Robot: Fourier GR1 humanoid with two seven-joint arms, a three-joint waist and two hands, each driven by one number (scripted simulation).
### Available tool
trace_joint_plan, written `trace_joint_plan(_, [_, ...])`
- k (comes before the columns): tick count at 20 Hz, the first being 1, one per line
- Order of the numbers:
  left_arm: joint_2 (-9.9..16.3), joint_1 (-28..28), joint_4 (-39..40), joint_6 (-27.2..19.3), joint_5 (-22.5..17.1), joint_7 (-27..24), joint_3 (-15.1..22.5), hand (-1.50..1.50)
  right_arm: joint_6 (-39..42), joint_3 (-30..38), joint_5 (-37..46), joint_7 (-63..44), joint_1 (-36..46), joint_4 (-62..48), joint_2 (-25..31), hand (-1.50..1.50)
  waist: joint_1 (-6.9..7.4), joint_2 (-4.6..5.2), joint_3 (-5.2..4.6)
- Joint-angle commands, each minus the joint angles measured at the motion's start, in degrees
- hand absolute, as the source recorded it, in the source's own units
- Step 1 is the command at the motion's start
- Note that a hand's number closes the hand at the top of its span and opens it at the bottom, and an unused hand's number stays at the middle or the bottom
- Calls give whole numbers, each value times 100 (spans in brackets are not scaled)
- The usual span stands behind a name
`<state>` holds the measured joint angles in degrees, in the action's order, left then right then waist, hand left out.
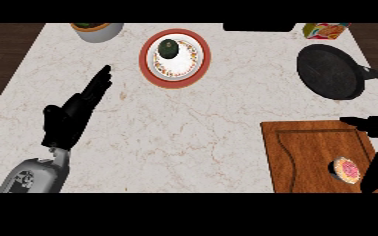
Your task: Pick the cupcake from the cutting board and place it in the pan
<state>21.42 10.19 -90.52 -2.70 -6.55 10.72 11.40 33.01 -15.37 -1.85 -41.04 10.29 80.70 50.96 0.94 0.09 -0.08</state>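
Marble-patterned counter [184, 130], pale cream with thin brown veining, fills most of the head view. Dark wood strip along the far left edge.

Wooden cutting board [310, 150] at lower right, reddish brown, groove running round its border. Cupcake [345, 169] sits on the board near its right edge, pink top with sprinkles, tipped toward the camera. Black pan [328, 71] lies on the counter above the board, well apart from the cupcake, handle pointing right.

Red-rimmed plate [175, 82] near top centre, holding a smaller patterned plate [177, 71] with a dark green rounded item [168, 48] on it. Grey pot [97, 32] with something green inside at top left, cut by the frame. Colourful box [325, 30] at top right; black object [258, 27] beside it, identity unclear.

Left hand [72, 114] over the counter at left, fingers straight and extended toward the plate, holding nothing; grey forearm below it.

Right hand [359, 122] only partly visible at the right edge above the board's far corner, just dark fingers showing; can't tell how open it is.
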Motion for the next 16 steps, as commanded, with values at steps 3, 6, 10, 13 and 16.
trace_joint_plan(3, [-202, -173, 242, 167, 166, -373, -123, 0, 389, -135, 366, -797, 280, 65, -468, -150, -78, -5, 6])
trace_joint_plan(6, [-84, -202, -61, 325, 59, -30, -429, 0, 358, 28, 556, -1081, 206, 298, -649, -150, -84, -12, 7])
trace_joint_plan(10, [-194, -325, -226, 287, 251, 30, -343, 0, 478, -49, 709, -1352, 161, 386, -741, -150, -71, -10, 6])
trace_joint_plan(13, [-524, -94, 123, 126, 522, -57, -319, 0, 667, 264, 739, -1142, -117, 539, -594, -150, -112, -12, 6])
trace_joint_plan(16, [-329, -289, -58, 462, 441, -102, -482, 0, 641, 225, 1177, -857, -147, 226, -771, -150, -82, -10, 8])
